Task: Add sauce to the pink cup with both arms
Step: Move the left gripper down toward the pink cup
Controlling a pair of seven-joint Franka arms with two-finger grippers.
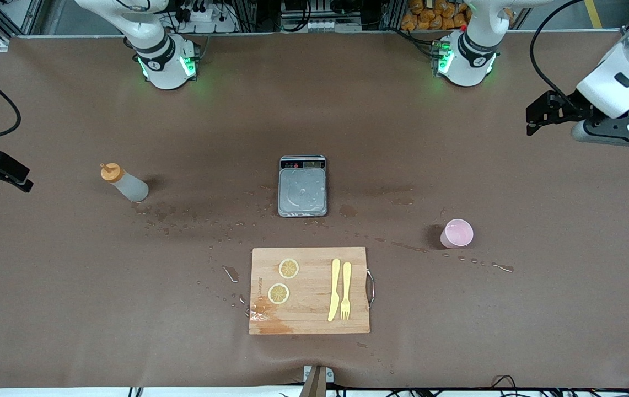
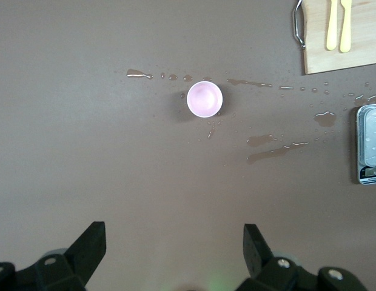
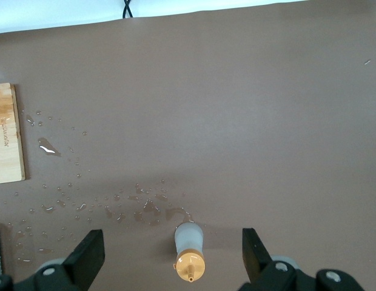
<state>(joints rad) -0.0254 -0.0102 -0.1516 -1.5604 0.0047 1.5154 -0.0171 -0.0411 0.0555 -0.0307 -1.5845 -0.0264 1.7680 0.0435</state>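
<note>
I log the right gripper (image 3: pixel 170 254), half cut off, fingers apart over the upright translucent orange-capped squeeze bottle (image 1: pixel 125 183), desk's nine o'clock. Left gripper (image 2: pixel 174 248) spread above the pale pink plastic cup (image 1: pixel 457 233), four o'clock.

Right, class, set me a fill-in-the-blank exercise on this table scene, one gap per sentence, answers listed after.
1. The squeeze bottle has a nozzle cap coloured ____.
2. Beside the knife on the cutting board lies a yellow ____.
3. The number of lemon slices on the board is ____.
4. The pink cup stands toward the ____ arm's end of the table, and the left gripper and the right gripper are both open.

Missing words: orange; fork; two; left
</note>
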